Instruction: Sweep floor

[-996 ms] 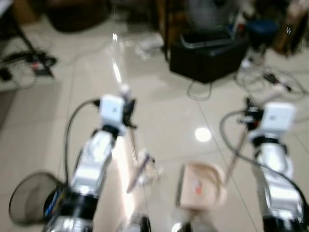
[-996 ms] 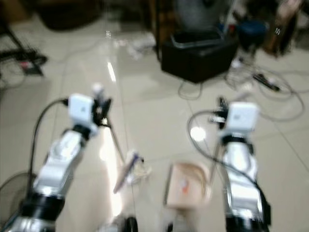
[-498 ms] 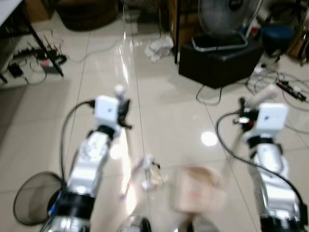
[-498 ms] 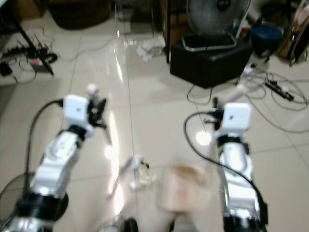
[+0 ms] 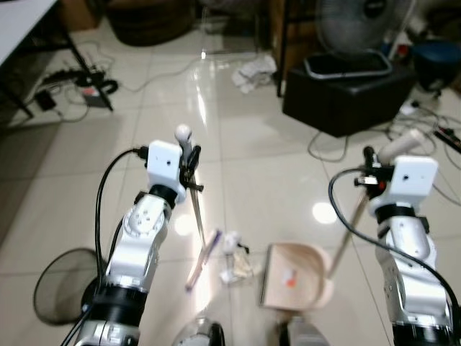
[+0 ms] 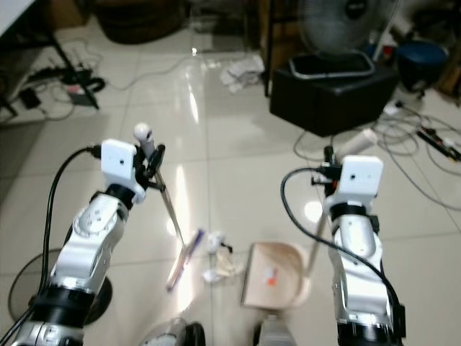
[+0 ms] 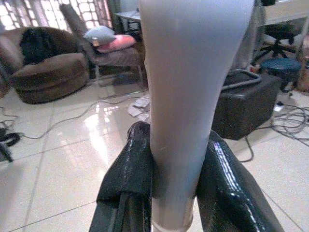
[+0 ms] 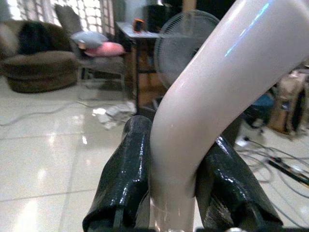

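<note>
My left gripper (image 5: 190, 160) is shut on the pale handle of a broom (image 5: 195, 209); the stick slants down to a purple-tinted brush head (image 5: 202, 251) on the tiled floor. In the left wrist view the fingers (image 7: 126, 179) clamp the broom handle (image 7: 186, 96). My right gripper (image 5: 371, 167) is shut on the cream handle of a dustpan (image 5: 292, 277), whose beige pan rests on the floor between my arms. In the right wrist view the fingers (image 8: 126, 174) squeeze the dustpan handle (image 8: 207, 111). A small pile of crumpled white litter (image 5: 236, 261) lies between brush head and pan.
A black box (image 5: 347, 90) with a standing fan (image 5: 360, 21) stands ahead on the right, with cables (image 5: 425, 119) around it. Crumpled white paper (image 5: 253, 72) lies further ahead. A round black mesh object (image 5: 61, 285) sits by my left arm. Power strips and cords (image 5: 79, 83) lie far left.
The camera has steadied and swung slightly; the blur is gone. The dustpan now sits closer to the litter pile, the brush head farther from it. Both grips are unchanged.
</note>
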You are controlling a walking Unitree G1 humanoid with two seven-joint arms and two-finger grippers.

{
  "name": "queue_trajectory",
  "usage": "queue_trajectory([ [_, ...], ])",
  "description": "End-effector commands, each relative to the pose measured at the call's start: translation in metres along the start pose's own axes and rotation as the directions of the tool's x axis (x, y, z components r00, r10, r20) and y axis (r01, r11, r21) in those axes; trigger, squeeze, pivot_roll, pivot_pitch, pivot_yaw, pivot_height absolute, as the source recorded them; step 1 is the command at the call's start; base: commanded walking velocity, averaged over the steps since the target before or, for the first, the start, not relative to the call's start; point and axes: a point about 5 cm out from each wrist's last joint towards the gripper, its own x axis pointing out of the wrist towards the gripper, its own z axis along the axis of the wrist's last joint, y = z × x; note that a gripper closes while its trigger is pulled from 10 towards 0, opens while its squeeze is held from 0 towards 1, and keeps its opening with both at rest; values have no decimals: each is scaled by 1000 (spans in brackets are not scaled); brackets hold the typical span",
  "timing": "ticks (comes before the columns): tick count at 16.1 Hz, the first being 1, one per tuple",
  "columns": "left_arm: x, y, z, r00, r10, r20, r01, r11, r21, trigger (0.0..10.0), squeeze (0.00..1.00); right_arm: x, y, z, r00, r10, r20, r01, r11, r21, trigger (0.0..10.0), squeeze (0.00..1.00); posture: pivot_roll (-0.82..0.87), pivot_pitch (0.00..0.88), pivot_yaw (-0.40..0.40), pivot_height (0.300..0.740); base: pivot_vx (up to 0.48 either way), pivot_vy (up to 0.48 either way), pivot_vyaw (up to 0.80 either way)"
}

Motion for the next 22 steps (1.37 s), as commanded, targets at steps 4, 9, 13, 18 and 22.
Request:
queue_trajectory([
  [4, -1, 4, 1, 1000, 3, 5, -3, 1000, 29, 10000, 0, 1, -1, 9, 999, -3, 50, 3, 1000, 3, 10000, 0, -72, 112, 104, 740, 0, 0, 0],
  [9, 2, 1, -1, 1000, -9, 0, 9, 1000, 25, 10000, 0, 2, -5, 6, 998, -21, 57, 21, 1000, -12, 10000, 0, -69, 109, 100, 740, 0, 0, 0],
  [13, 25, -6, -6, 1000, 27, -17, -27, 999, -22, 10000, 0, 14, -13, 2, 998, -25, 60, 31, 994, -108, 10000, 0, -61, 138, 100, 740, 0, 0, 0],
  [18, 46, -11, 9, 993, 59, 105, -55, 997, -45, 10000, 0, 35, -25, 1, 992, -78, 102, 96, 979, -178, 10000, 0, -15, 273, 93, 740, 0, 0, 0],
  [22, 49, -3, 11, 987, 48, 151, -51, 999, 12, 10000, 0, 44, -19, 0, 981, -57, 187, 99, 969, -226, 10000, 0, 41, 325, 129, 740, 0, 0, 0],
])
